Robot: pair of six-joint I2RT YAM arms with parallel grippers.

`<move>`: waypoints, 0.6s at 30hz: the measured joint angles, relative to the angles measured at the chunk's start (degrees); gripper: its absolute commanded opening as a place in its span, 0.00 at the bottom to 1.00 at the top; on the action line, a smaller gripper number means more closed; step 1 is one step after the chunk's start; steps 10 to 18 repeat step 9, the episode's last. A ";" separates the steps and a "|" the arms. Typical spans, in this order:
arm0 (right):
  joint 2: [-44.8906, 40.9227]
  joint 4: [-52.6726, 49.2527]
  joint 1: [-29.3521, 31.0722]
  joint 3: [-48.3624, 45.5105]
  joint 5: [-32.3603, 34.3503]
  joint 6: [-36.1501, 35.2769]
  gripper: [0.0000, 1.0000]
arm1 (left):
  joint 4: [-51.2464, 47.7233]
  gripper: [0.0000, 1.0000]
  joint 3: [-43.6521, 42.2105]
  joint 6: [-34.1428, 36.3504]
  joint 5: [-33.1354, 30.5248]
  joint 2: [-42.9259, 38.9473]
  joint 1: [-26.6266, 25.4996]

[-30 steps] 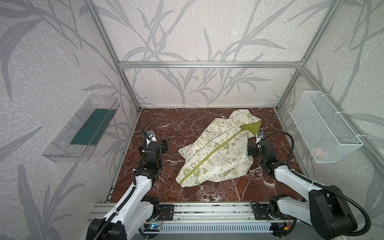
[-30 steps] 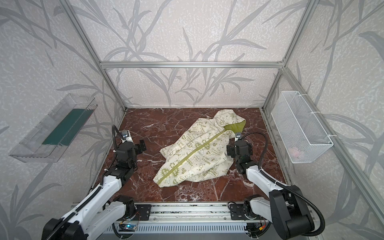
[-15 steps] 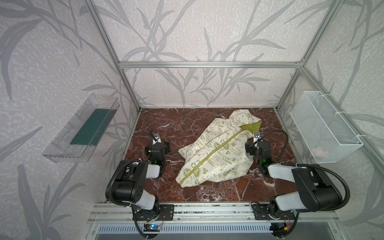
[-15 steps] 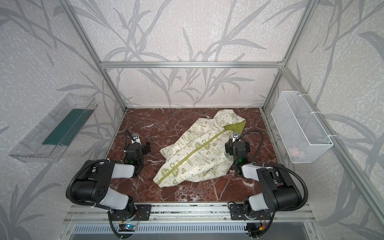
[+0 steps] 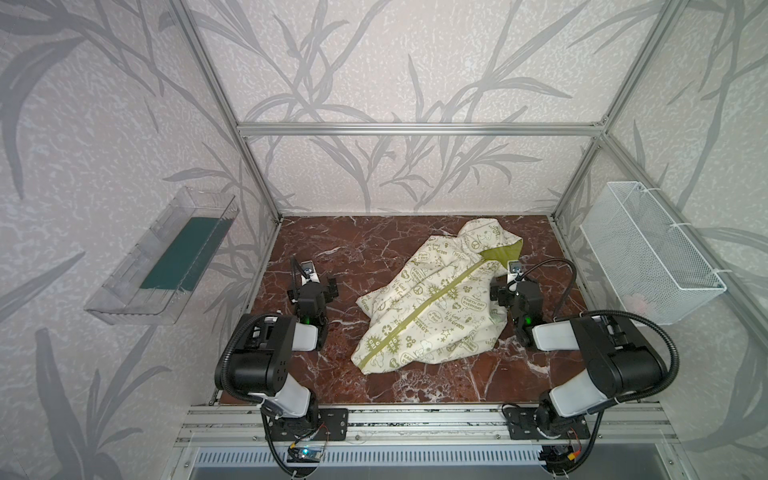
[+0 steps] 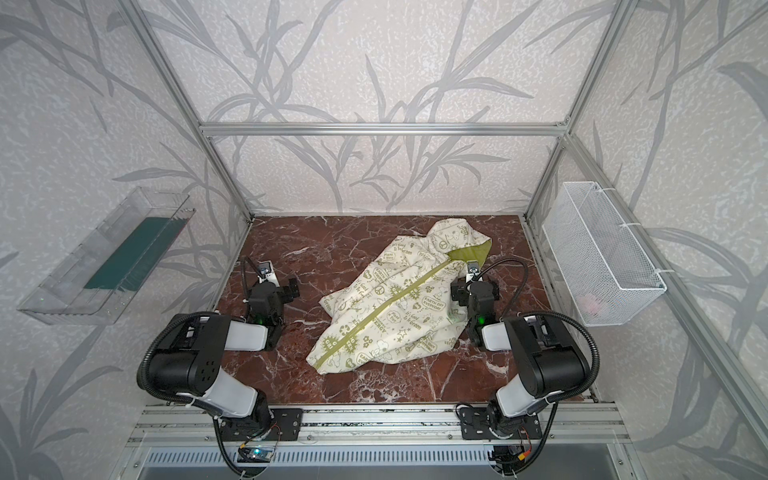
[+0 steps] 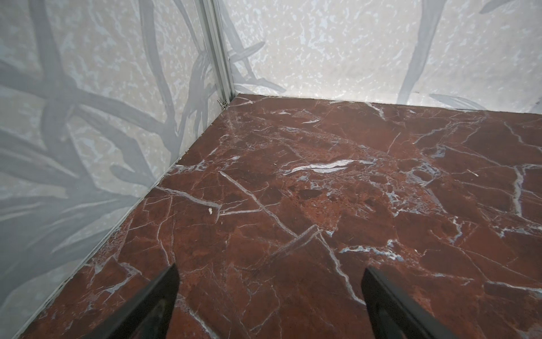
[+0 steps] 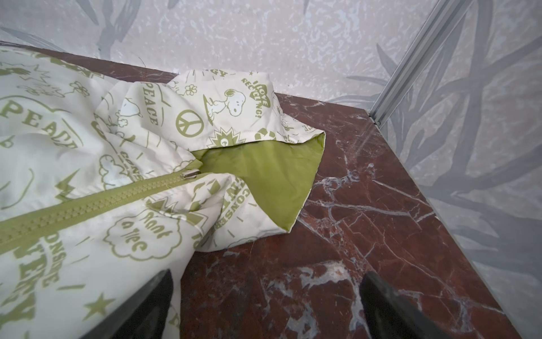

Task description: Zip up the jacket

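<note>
The jacket (image 5: 436, 307) lies flat on the desk (image 5: 332, 249), right of the middle. Its hood (image 8: 228, 105) points to the back right corner and its hem (image 5: 365, 365) to the front middle. The zipper (image 5: 432, 299) runs aslant from hem to collar. In the right wrist view its teeth look meshed all the way up to the slider (image 8: 190, 174), which sits at the collar just below the green lining (image 8: 264, 176). By that, the zip seems done, or nearly so.

The cloth looks thin, light and soft, creased in loose folds, and likely slick. On polished stone it would probably slide and bunch if tugged at one point. The slider is small, metal and lying flat, so pinching it would take a fine, low approach. The best holds, I judge, are the slider's tab for pulling and the cloth beside the zipper below it, or the hem, for pinning against the pull.

The right claw (image 8: 267, 274) is at the jacket's right edge near the collar, jaws apart and holding nothing. One finger shows over the cloth's edge and one over bare stone. Whether it touches the cloth I cannot tell. The left claw (image 7: 269, 270), jaws apart and empty too, is over bare desk, well apart from the jacket.
</note>
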 measured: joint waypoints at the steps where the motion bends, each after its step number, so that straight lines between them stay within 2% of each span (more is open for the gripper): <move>1: 0.00 -0.26 0.00 0.00 -0.17 0.04 0.99 | 0.00 0.99 0.00 0.00 -0.02 0.00 0.02; 18: -0.02 -2.05 -0.85 0.20 -2.29 0.81 0.99 | -0.02 0.99 0.00 -0.04 -0.02 0.00 0.00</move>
